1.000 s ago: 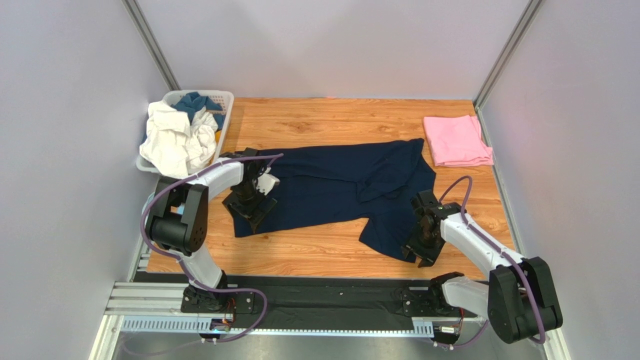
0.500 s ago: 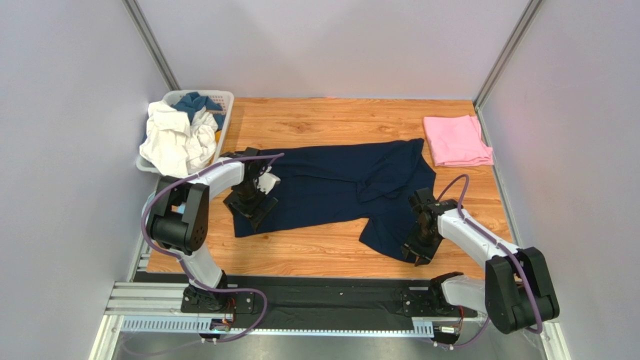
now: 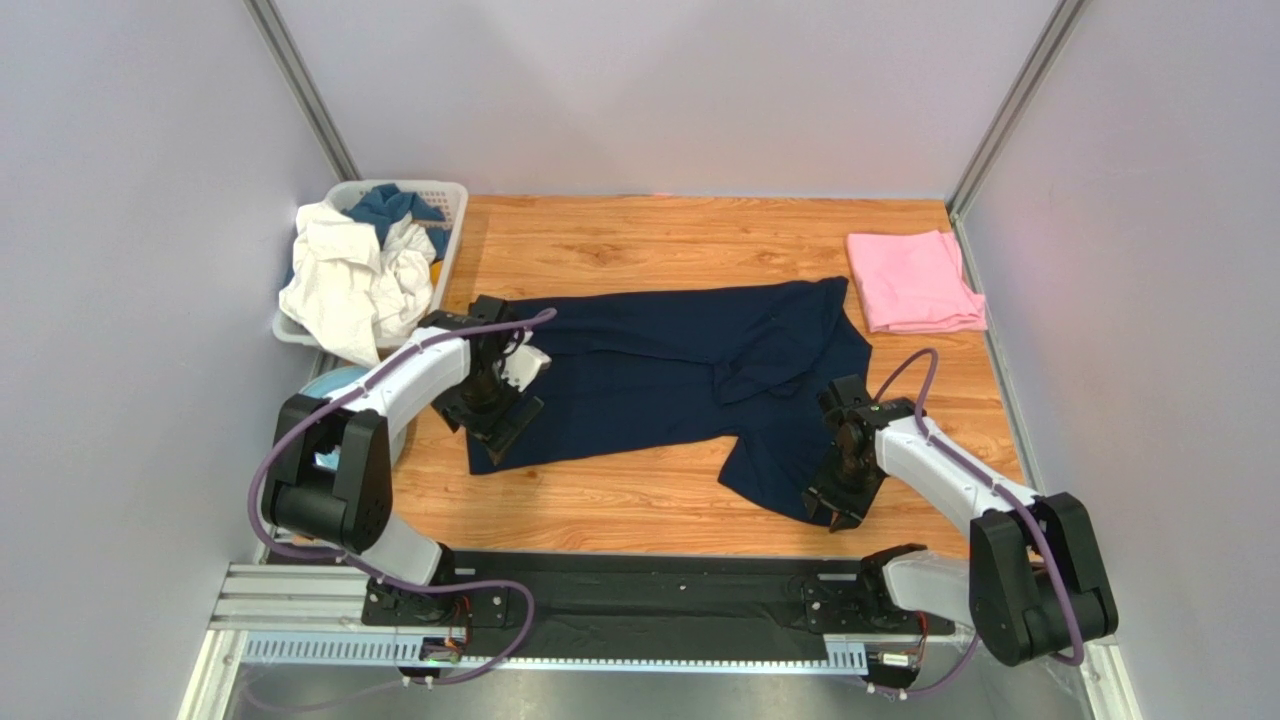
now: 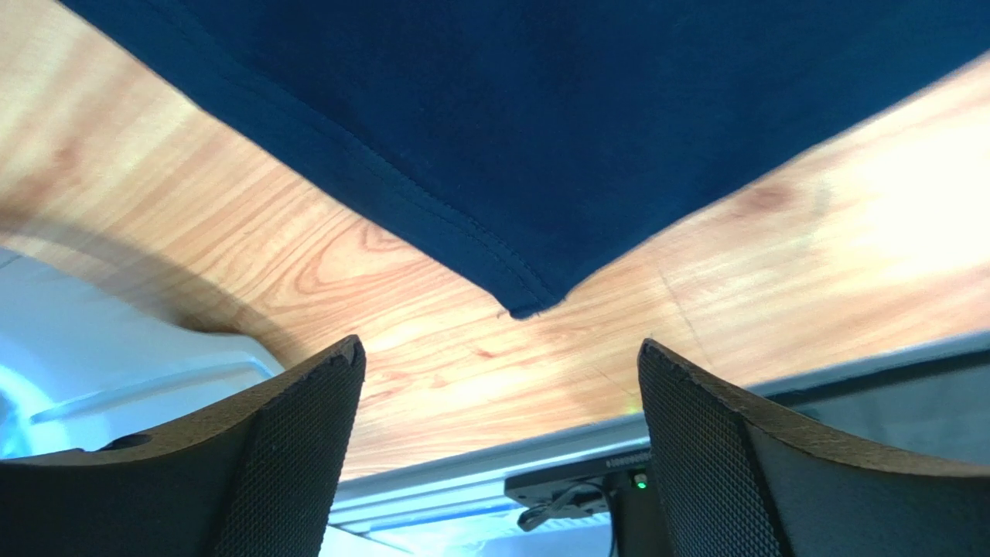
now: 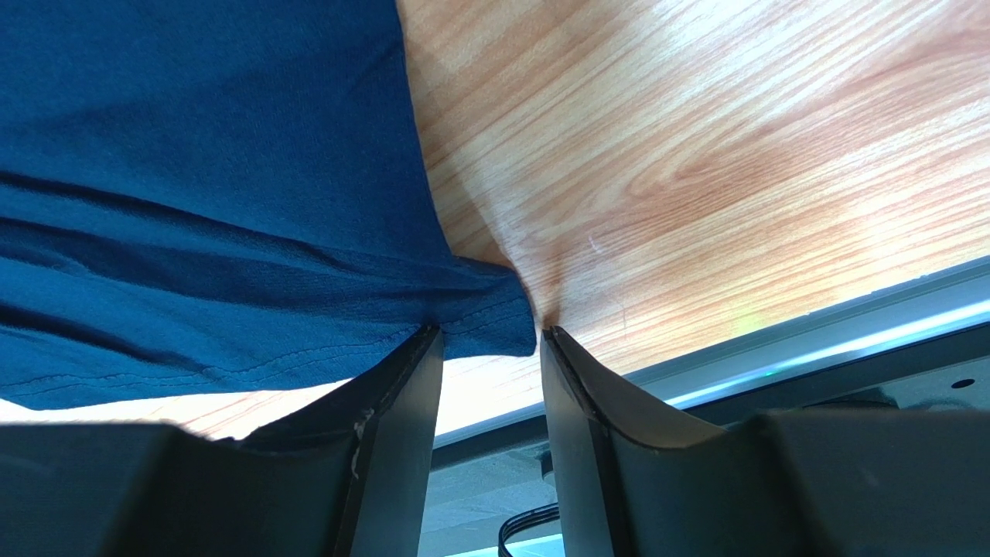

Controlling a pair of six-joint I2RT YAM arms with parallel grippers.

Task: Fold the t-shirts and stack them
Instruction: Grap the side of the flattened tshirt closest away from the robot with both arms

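- The navy shirt (image 3: 676, 368) lies spread out, wrinkled, across the middle of the wooden table (image 3: 631, 240), with its long side running left to right.
- One part of it hangs down toward the near right, ending in a corner close to the table's front edge.
- The pink shirt (image 3: 912, 281) lies folded flat at the far right corner of the table, just beyond the navy one's right end and away from both arms.
- The left gripper (image 3: 508, 420) hovers over the near left corner of the navy shirt.
- In the left wrist view its fingers (image 4: 279, 453) stand wide apart. The pointed, hemmed corner of the cloth sits in the gap between them, nearer the middle than either finger and touching neither.
- Bare wood shows under and around that corner.
- The right gripper (image 3: 834, 503) is down at the near right corner of the navy shirt.
- In the right wrist view its fingers (image 5: 395, 441) are drawn close together with the hemmed corner filling the narrow space between their tips. Creases in the cloth run in toward that spot, but the tips stand part open on either side of the corner.
- The rest of the navy cloth stretches away to the left of those fingers, with bare table to the right.
- A white basket (image 3: 451, 195) at the far left holds a heap of white and blue clothes (image 3: 353, 285).
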